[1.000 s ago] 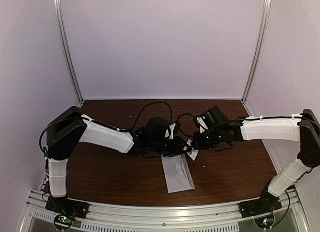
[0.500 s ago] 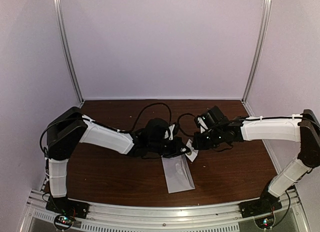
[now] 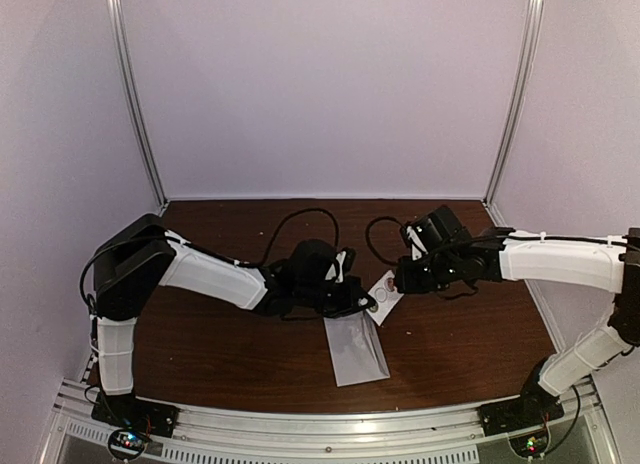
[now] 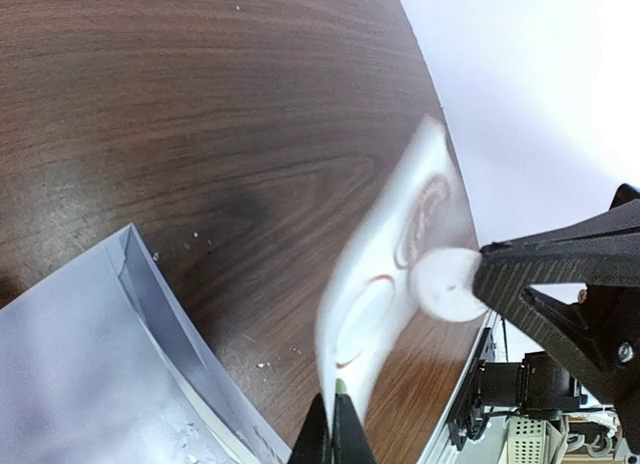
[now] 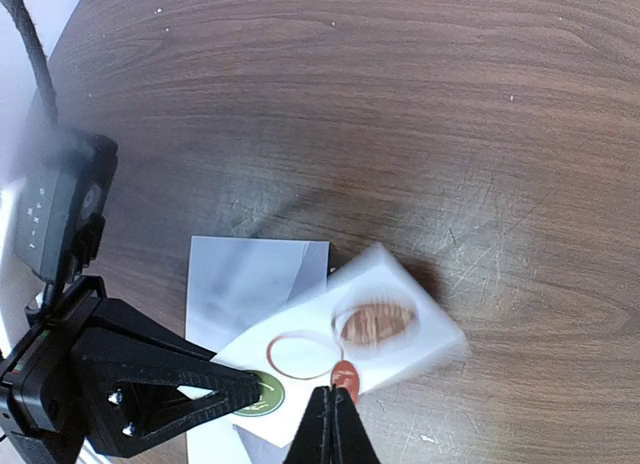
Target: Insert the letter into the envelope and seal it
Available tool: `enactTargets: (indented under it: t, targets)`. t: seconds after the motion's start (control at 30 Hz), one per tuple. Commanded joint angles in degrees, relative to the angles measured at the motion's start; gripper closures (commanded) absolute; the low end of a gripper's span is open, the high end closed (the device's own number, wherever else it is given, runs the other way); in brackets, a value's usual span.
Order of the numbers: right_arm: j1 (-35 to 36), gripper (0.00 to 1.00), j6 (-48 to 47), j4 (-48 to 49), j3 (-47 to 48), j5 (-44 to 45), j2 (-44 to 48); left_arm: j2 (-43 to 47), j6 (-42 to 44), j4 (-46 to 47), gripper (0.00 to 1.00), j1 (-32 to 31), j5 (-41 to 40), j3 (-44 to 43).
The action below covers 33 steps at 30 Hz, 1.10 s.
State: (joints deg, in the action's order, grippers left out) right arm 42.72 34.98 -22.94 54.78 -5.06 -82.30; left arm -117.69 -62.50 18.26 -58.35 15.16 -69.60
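Since sealing needs a sticker, the left gripper (image 4: 335, 436) is clamped on one edge of the sticker card (image 5: 405, 319), holding it above the table (image 3: 220, 344). The right gripper (image 5: 335, 424) is pinched on a red round sticker (image 5: 346, 375), already peeled off the card. The envelope (image 3: 357, 352) lies flat at centre, just nearer than both grippers. Black cables (image 3: 300, 219) loop on the far side, and the left gripper's fingers crowd the card.

The bench (image 5: 420, 94) is dark, scuffed wood grain, the envelope (image 3: 357, 352) matt pale paper, the blurred sticker card (image 5: 370, 289) perhaps slightly glossy.
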Motion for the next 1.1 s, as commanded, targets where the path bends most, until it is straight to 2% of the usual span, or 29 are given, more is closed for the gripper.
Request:
enactTargets:
  t: [0.0,0.23,0.33,0.6,0.77,0.9,1.0,1.03,1.07]
  targets:
    - [0.04,1.0,0.95,-1.05,0.24,2.08,2.06,1.13,0.69,0.45,1.0,-0.11,-0.85,0.61]
    - [0.02,1.0,1.46,-1.14,0.49,1.37,3.48,2.07,1.51,0.38,1.0,-0.1,-1.4,0.81]
    - [-0.01,1.0,1.49,-1.7,0.67,1.63,4.32,5.06,2.67,2.26,1.0,0.15,-3.34,3.04]
    - [-0.23,1.0,0.97,-2.48,0.03,1.96,6.3,21.34,4.83,0.75,1.0,6.49,-10.07,18.15]
    - [-0.24,1.0,0.85,-1.37,-0.59,0.81,5.64,28.89,4.24,0.72,1.0,13.45,-8.28,29.3]
    - [-0.24,1.0,0.51,-0.11,-0.99,-1.02,4.63,32.37,5.38,-1.39,0.99,16.68,-8.88,34.22]
    - [-0.2,1.0,0.34,-0.17,-1.26,-1.54,4.01,33.77,6.53,-6.45,0.9,17.82,-12.31,35.68]
    - [-0.25,1.0,0.22,-0.22,-1.45,-1.53,4.06,34.85,6.78,-8.86,0.83,17.83,-13.96,35.94]
    - [-0.19,1.0,0.24,-0.18,-1.82,-1.39,4.26,36.04,7.0,-10.98,0.72,17.83,-16.95,36.28]
